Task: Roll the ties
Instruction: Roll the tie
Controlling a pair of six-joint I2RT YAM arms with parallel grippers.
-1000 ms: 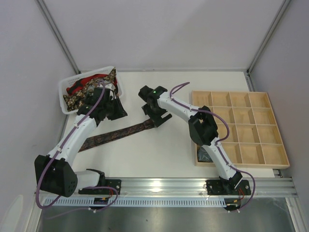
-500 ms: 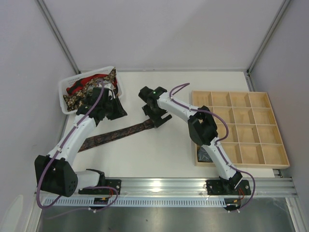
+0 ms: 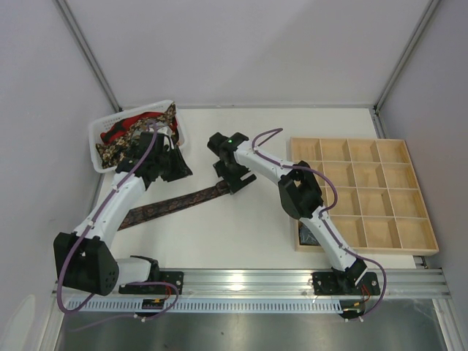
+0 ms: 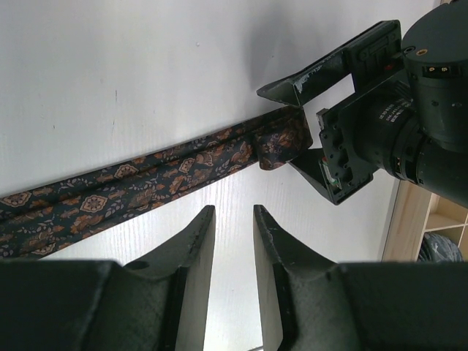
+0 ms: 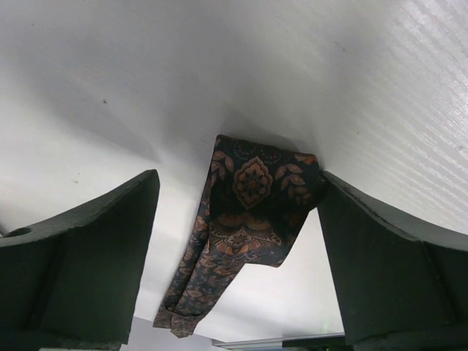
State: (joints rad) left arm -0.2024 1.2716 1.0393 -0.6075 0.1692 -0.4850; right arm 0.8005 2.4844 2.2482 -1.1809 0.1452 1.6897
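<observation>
The tie [image 4: 131, 186] runs off the left wrist view's edge — its far end unseen. The right arm [image 3: 300, 194] half-covers a dark item [image 3: 306, 235] in the tray [image 3: 364, 216] — too small to identify.

Nothing could be read in full in any view. In the left wrist view, at the right of the frame, small white lettering [image 4: 385, 117] was seen printed on the black body behind the right gripper [image 4: 281, 131]. A small pale label [image 4: 327, 170] was seen on the plate just below it. Both were too small and blurred to be made out.
</observation>
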